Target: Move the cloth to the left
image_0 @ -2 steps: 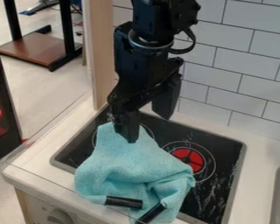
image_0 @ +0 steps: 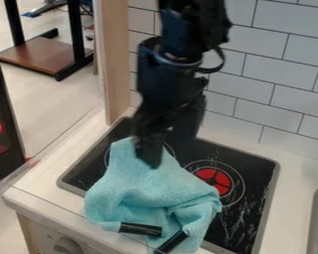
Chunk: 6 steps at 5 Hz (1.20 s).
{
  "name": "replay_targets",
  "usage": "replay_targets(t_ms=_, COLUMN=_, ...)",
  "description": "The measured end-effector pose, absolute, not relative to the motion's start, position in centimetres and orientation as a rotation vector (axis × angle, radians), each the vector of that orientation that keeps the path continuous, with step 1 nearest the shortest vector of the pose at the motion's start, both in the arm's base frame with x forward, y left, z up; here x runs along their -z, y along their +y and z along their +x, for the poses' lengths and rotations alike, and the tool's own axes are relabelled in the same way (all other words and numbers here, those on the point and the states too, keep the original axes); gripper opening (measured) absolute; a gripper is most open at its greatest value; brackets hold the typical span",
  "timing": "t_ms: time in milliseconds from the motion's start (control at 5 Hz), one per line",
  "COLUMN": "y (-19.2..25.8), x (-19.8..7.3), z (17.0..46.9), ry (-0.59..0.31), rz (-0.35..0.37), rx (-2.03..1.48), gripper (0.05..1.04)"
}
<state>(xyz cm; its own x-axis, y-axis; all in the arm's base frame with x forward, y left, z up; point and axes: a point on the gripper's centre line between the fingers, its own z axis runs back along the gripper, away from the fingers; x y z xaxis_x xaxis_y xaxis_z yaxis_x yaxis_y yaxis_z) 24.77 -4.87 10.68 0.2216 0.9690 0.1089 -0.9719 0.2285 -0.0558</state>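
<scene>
Cloth (image_0: 145, 191) lies bunched on the stove (image_0: 251, 218), over its front-left part, nearer the left edge than the right as the camera sees it. Its lower folds spill across the stove's front edge onto the table (image_0: 39, 183), where two black pieces (image_0: 140, 228) show against the fabric. A narrower end of it points up toward the stove's back-left corner, and the red burner (image_0: 213, 179) is mostly uncovered to its right.

My gripper (image_0: 169, 149) is above that narrower end, its fingers spread apart with no cloth pinched between them. One finger overlaps the upper cloth in the view; whether it touches, I can't tell.

As for how far along I am, nothing is in my grasp, so no carry is under way. The left strip of the stove still has room, so I judge that some leftward shift could remain: close on the upper end, then draw it toward the left edge. Yet the cloth already sits left of the stove's middle, so the job may equally be finished.
</scene>
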Motion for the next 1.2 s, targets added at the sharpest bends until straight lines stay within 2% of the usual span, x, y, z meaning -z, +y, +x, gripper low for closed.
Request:
replay_targets(t_ms=200, y=-3.4, x=-8.8, z=26.8, ry=-0.095, rz=0.066, rx=-1.437, gripper=0.999)
replay_targets(t_ms=400, y=-2.6, x=-7.3, z=28.4, ry=-0.147, rz=0.107, rx=-1.471, gripper=0.999)
replay_targets(t_ms=600, y=-2.3, x=-6.0, z=28.8, ry=-0.170, rz=0.112, rx=-1.506, gripper=0.999)
replay_targets(t_ms=800, y=-1.3, x=-4.0, z=27.8, ry=-0.193, rz=0.189, rx=-1.509, gripper=0.999)
replay_targets(t_ms=1000, y=-1.4, x=-2.4, z=27.3, ry=-0.182, rz=0.222, rx=-1.468, gripper=0.999)
replay_targets(t_ms=1200, y=-2.0, x=-1.4, z=27.6, ry=-0.145, rz=0.157, rx=-1.468, gripper=0.999)
